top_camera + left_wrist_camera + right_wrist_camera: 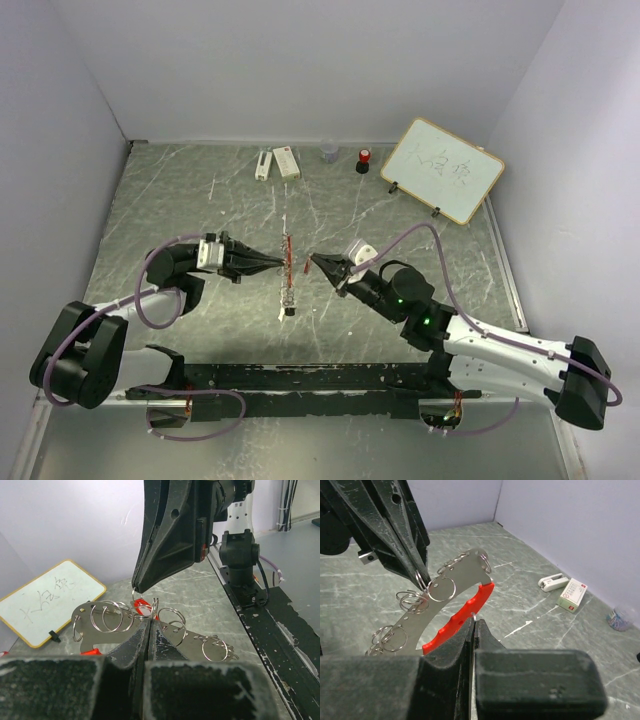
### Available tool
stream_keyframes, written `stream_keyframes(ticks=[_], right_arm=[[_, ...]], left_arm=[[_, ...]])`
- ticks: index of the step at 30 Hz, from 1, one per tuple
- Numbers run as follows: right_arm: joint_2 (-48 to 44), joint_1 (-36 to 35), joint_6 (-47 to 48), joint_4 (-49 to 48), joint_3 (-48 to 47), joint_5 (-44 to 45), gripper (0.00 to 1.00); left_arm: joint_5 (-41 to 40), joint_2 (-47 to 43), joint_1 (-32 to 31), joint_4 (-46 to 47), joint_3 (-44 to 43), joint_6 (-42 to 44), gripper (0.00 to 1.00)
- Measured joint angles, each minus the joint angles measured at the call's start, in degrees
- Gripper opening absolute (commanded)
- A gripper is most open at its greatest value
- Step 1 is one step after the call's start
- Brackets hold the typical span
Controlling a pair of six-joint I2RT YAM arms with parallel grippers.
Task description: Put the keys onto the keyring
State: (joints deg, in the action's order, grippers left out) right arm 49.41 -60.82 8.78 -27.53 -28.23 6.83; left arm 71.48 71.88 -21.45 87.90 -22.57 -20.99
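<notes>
The keyring is a curved grey metal piece [447,602] with a red oblong fob [462,617] and several thin silver rings; it hangs between the two grippers [287,268]. My left gripper [149,621] is shut on one of its rings, and it also shows in the right wrist view [421,576]. My right gripper [474,620] is shut, with a small silver loop peeking from its tips right beside the red fob. A small dark piece [290,311] hangs at the keyring's near end. I cannot make out the keys themselves.
A whiteboard [443,170] leans at the back right. A white clip [263,165], a small box [287,162], a grey cup [329,153] and a red-capped black cylinder [363,160] stand along the back wall. A black rail [300,385] runs along the near edge.
</notes>
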Motion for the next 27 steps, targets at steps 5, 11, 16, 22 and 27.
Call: stream_keyframes(ticks=[5,11,16,22,27], right_arm=[[-0.96,0.00,0.24,1.14,-0.17,-2.23,0.00],[-1.18,-0.04,0.28,2.19,-0.96,-4.09,0.00],[-1.14,-0.20,0.28,2.23,-1.03,-5.18,0.00],[-0.09,-0.79,0.24,2.16,-1.09,-6.25,0.00],[1.27,-1.16,0.26,2.12,-2.01,-6.67,0.00]], left_arm=[[0.87,0.11,-0.17,0.02,-0.44,0.00,0.07],[1.01,1.05,-0.57,0.02,-0.72,0.00,0.07],[0.96,1.75,-0.70,0.02,-1.09,0.00,0.07],[0.83,1.95,-0.83,0.00,-1.09,0.00,0.07],[0.81,1.97,-0.90,0.02,-1.09,0.00,0.07]])
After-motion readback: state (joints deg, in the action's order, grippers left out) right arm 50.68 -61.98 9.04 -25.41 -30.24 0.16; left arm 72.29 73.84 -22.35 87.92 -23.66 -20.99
